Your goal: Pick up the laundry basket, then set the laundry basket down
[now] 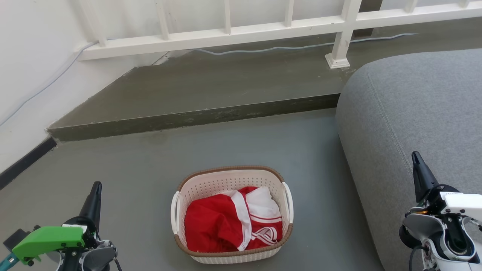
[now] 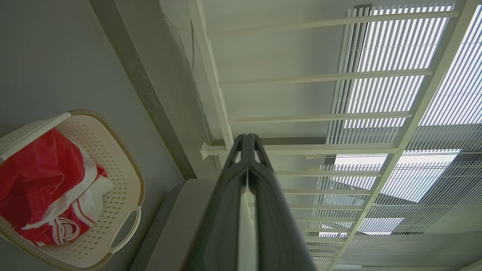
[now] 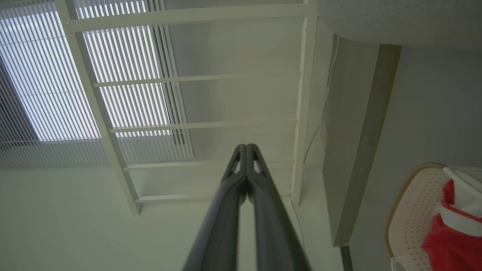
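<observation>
Flanking the laundry basket, both tools empty

It sits on the grey floor between the left tool and the right tool, near the sofa, with a red garment heaped inside. I'd worry about a lopsided lift: catch one loop handle alone and the basket could tip and spill the cloth. Each tool is pinched tight, fingers together, gripping nothing, well clear of the basket.

Laundry basket cream, perforated, brown woven rim; garment red, white stripes; sofa grey.
</observation>
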Controlling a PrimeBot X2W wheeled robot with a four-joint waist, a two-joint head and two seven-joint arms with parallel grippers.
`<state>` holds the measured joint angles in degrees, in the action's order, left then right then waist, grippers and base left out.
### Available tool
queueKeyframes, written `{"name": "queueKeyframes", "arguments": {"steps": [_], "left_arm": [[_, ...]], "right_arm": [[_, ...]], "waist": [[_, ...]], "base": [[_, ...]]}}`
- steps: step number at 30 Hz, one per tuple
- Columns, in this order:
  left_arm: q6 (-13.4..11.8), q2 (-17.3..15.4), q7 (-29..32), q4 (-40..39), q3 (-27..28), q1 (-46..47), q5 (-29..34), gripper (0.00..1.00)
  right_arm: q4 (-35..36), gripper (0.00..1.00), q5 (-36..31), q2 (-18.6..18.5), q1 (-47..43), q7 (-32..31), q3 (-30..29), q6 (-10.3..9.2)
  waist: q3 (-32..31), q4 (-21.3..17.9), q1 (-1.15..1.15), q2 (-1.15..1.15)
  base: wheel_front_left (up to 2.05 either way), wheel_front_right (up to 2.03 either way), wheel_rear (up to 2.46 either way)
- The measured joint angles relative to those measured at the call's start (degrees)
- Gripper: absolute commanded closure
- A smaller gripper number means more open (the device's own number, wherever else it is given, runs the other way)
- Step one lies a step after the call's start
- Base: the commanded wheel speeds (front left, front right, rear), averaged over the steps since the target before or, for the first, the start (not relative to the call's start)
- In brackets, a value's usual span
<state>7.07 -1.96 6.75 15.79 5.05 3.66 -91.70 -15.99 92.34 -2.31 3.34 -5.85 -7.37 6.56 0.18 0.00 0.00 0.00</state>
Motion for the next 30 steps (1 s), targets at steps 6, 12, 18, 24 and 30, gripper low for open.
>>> {"name": "queueKeyframes", "arguments": {"steps": [6, 12, 18, 24, 30], "left_arm": [[0.0, 0.0, 0.0, 0.0, 0.0, 0.0, 0.0, 1.0], [0.0, 0.0, 0.0, 0.0, 0.0, 0.0, 0.0, 1.0], [0.0, 0.0, 0.0, 0.0, 0.0, 0.0, 0.0, 1.0], [0.0, 0.0, 0.0, 0.0, 0.0, 0.0, 0.0, 1.0], [0.0, 0.0, 0.0, 0.0, 0.0, 0.0, 0.0, 1.0]], "right_arm": [[0.0, 1.0, 0.0, 0.0, 0.0, 0.0, 0.0, 0.0], [0.0, 1.0, 0.0, 0.0, 0.0, 0.0, 0.0, 0.0], [0.0, 1.0, 0.0, 0.0, 0.0, 0.0, 0.0, 0.0], [0.0, 1.0, 0.0, 0.0, 0.0, 0.0, 0.0, 0.0], [0.0, 1.0, 0.0, 0.0, 0.0, 0.0, 0.0, 0.0]], "waist": [[0.0, 0.0, 0.0, 0.0], [0.0, 0.0, 0.0, 0.0], [0.0, 0.0, 0.0, 0.0], [0.0, 0.0, 0.0, 0.0], [0.0, 0.0, 0.0, 0.0]], "base": [[0.0, 0.0, 0.0], [0.0, 0.0, 0.0], [0.0, 0.0, 0.0], [0.0, 0.0, 0.0], [0.0, 0.0, 0.0]]}}
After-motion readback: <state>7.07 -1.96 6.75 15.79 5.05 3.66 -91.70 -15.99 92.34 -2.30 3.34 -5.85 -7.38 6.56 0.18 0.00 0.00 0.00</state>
